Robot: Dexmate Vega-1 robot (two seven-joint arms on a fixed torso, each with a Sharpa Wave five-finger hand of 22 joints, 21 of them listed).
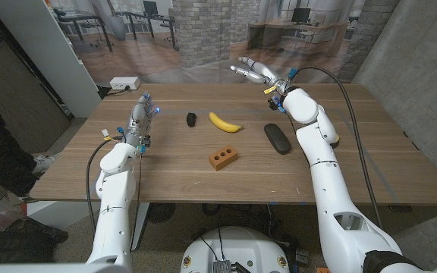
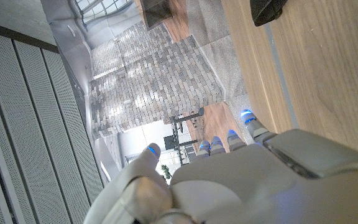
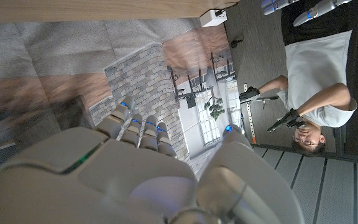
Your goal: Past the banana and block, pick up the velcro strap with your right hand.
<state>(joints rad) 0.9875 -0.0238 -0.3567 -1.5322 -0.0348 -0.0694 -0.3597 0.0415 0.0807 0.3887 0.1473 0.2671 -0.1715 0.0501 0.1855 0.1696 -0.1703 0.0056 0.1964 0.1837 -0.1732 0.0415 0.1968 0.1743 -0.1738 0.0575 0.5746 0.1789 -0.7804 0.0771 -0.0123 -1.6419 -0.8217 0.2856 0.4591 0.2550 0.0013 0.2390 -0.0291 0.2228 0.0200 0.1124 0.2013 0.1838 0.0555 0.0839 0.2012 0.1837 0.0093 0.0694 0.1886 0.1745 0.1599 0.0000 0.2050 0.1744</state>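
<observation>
Setting: wooden table (image 1: 355,174) in front of a backdrop printed with a brick-walled office; a white box (image 1: 125,83) sits on the table at the far left corner.
Velcro strap: a small dark roll, the velcro strap (image 1: 191,118), lies on the table left of the banana, near the middle and toward the far side — well apart from both hands.
Banana: yellow banana (image 1: 225,122) lies just right of the strap, curved, angled toward the near right.
Block: reddish-brown block (image 1: 223,158) with three holes on its top sits nearer the robot, in front of the banana.
Dark case: a black oblong case (image 1: 277,138) lies right of the banana, close beside the right arm.
Right hand: the right hand (image 1: 253,71) is raised over the far edge of the table, fingers spread and reaching left, nothing in it; its wrist view shows the fingers (image 3: 143,127) apart against the backdrop, with a person (image 3: 319,81) in a white shirt holding controllers.
Left hand: the left hand (image 1: 143,115) stands on the left side of the table, fingers pointing away from the robot and slightly apart — it holds nothing; its wrist view shows blue-lit fingertips (image 2: 229,135) beside the tabletop.
</observation>
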